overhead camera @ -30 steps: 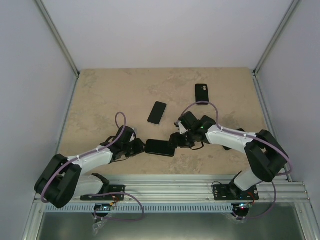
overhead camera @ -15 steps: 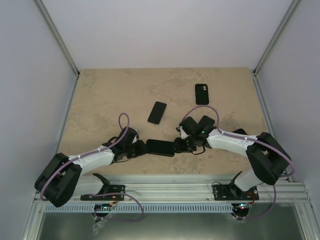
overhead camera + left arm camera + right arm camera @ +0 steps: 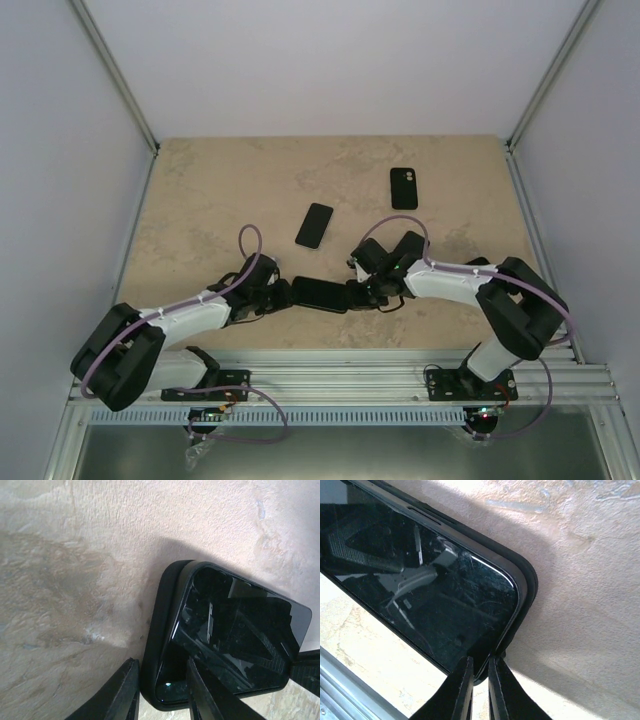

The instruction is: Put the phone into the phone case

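A black phone (image 3: 320, 294) lies screen-up in a black phone case (image 3: 162, 615) near the table's front middle, lengthwise between my two grippers. Its glass (image 3: 235, 625) sits tilted in the case, lifted off the rim at the left end. My left gripper (image 3: 161, 670) straddles the left corner, one finger outside the case wall and one on the screen, shut on the case. My right gripper (image 3: 480, 660) pinches the case rim (image 3: 527, 585) at the right corner beside the phone (image 3: 420, 595). From above, the left gripper (image 3: 283, 293) and right gripper (image 3: 355, 292) touch opposite ends.
A second dark phone (image 3: 314, 224) lies flat behind the middle. A black case with a camera cut-out (image 3: 403, 188) lies at the back right. The metal rail (image 3: 340, 385) runs along the near edge. Grey walls enclose the table.
The right gripper moved down onto the phone's right end and its jaws came together on the case corner. The left gripper kept its grip and barely moved.
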You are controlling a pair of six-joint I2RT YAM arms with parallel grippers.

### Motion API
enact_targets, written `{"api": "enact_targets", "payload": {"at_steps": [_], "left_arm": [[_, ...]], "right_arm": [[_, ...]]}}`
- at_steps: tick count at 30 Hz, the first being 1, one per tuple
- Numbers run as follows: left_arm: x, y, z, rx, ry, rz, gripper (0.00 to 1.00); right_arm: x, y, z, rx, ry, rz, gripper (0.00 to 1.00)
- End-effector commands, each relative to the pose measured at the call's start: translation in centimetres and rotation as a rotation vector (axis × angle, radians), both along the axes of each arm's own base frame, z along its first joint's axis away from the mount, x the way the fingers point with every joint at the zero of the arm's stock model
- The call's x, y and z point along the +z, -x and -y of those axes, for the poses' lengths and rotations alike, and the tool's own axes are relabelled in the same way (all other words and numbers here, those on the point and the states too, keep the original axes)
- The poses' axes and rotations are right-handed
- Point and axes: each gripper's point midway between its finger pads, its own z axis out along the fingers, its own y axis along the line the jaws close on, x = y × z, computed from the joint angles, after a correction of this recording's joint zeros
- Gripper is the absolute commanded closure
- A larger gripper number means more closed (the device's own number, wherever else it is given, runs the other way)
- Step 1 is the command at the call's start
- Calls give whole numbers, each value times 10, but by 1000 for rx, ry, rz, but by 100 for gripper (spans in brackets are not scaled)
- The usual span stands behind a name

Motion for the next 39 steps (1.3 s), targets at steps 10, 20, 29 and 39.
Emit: {"api": "enact_targets", "payload": {"at_steps": [10,20,29,39], "left_arm": [[-2,2,4,-1,-11,-6,72],[4,8,-7,45,-12,3,59],[12,19,-9,59,31,-6,49],[10,40,14,12,124,-44,38]], "right_arm": [[-33,15,5,48,224,4,87],[29,-5,-25,123,88,140,67],[60,-34,-22,186,-23,235,45],[53,-66,-34,263,-121,239,25]]}}
